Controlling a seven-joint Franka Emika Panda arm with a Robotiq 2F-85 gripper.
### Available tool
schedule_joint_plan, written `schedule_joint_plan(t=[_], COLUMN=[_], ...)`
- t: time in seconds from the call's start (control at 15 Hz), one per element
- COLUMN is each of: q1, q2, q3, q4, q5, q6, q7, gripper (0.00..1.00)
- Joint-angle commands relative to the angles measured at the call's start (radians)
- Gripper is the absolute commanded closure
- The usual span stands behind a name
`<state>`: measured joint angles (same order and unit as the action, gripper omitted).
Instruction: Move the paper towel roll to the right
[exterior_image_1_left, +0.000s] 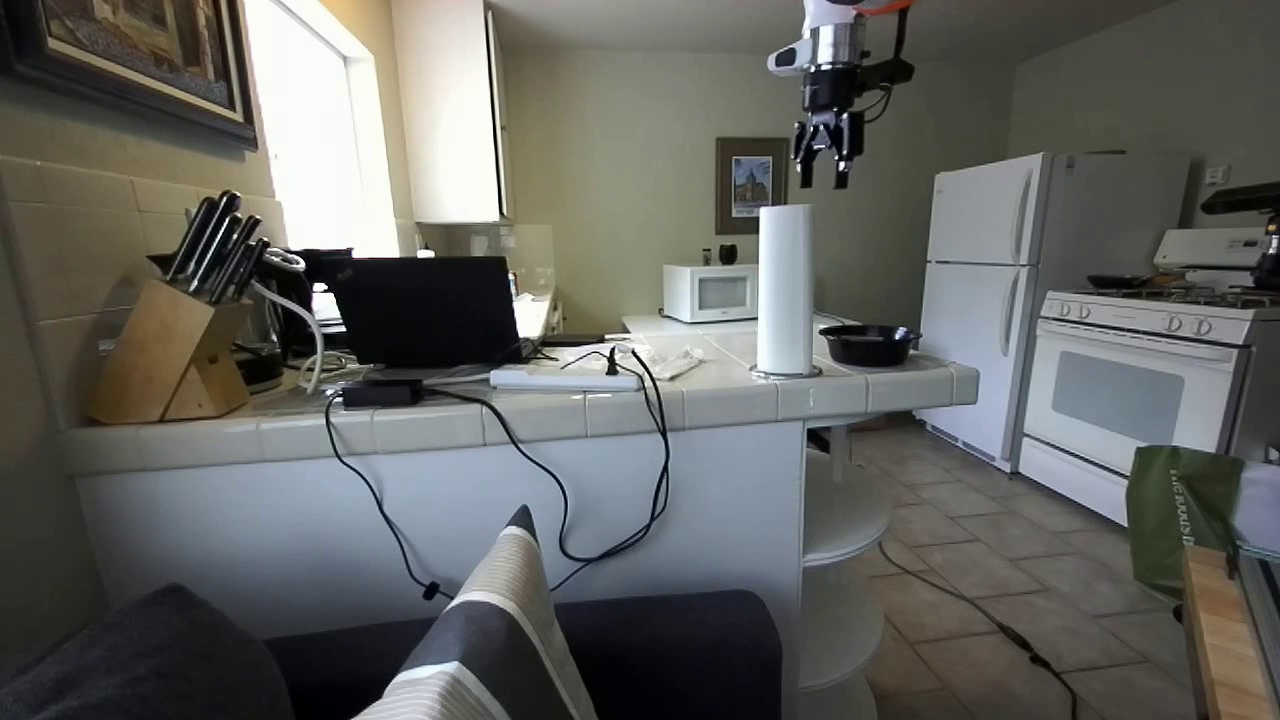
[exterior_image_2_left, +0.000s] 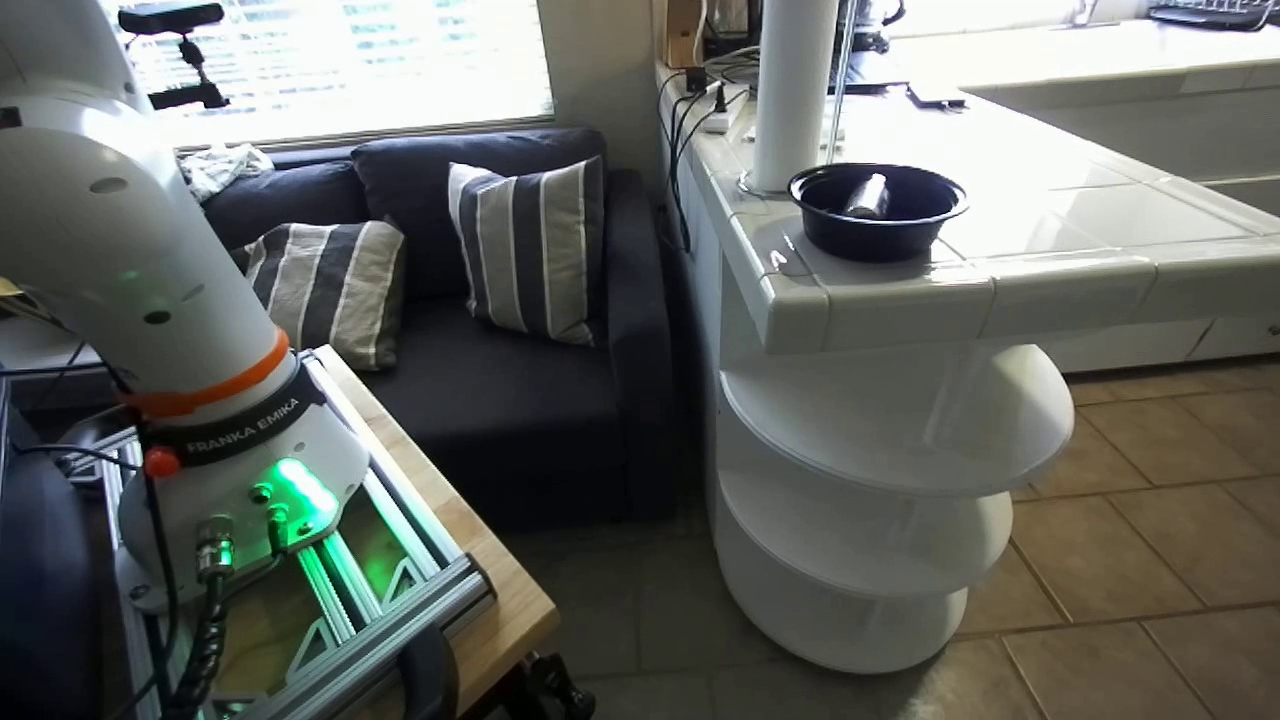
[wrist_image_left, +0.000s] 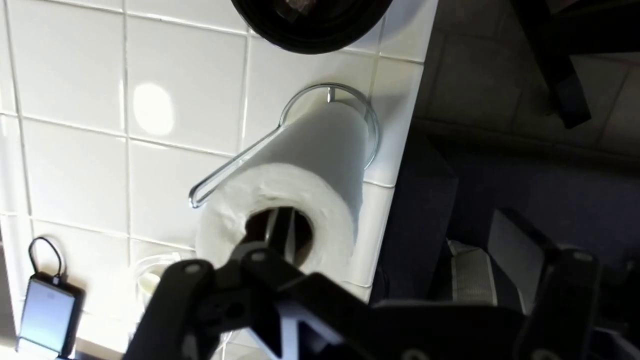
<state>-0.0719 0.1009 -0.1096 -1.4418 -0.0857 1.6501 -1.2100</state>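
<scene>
The paper towel roll (exterior_image_1_left: 785, 290) stands upright on a wire holder near the edge of the white tiled counter (exterior_image_1_left: 715, 400). Its lower part also shows in an exterior view (exterior_image_2_left: 795, 100), with its top cut off. In the wrist view, the roll (wrist_image_left: 330, 145) is seen from above, with its open core and a wire arm beside it. My gripper (exterior_image_1_left: 824, 172) is open, empty and points down, with its fingertips a little above the roll's top. In the wrist view, one finger of the gripper (wrist_image_left: 397, 230) overlaps the core; the other is past the counter edge, over the dark sofa side.
A dark round pan (exterior_image_1_left: 868, 346) stands close beside the roll, with a shiny item (exterior_image_2_left: 868, 197) in it. A white microwave (exterior_image_1_left: 710, 292) is behind. A power strip (exterior_image_1_left: 565, 379), cables and a laptop (exterior_image_1_left: 430, 312) lie along the counter. The sofa (exterior_image_2_left: 530, 420) adjoins the counter.
</scene>
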Motion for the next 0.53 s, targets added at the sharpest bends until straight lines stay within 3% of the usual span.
schedule_joint_plan(t=[0.0,0.33,0.4,0.47], q1=[-0.024,-0.038,-0.026,-0.025], q2=[0.051,0.094,0.100,0.107], q3=[0.012,0.015,0.000,-0.001], q4=[0.062,0.122,0.127,0.135], q5=[0.024,0.056,0.064,0.064], q6=[0.012,0.021,0.025,0.026], q7=[0.002,0.038,0.046,0.059], gripper=[0.00,0.14,0.22,0.25])
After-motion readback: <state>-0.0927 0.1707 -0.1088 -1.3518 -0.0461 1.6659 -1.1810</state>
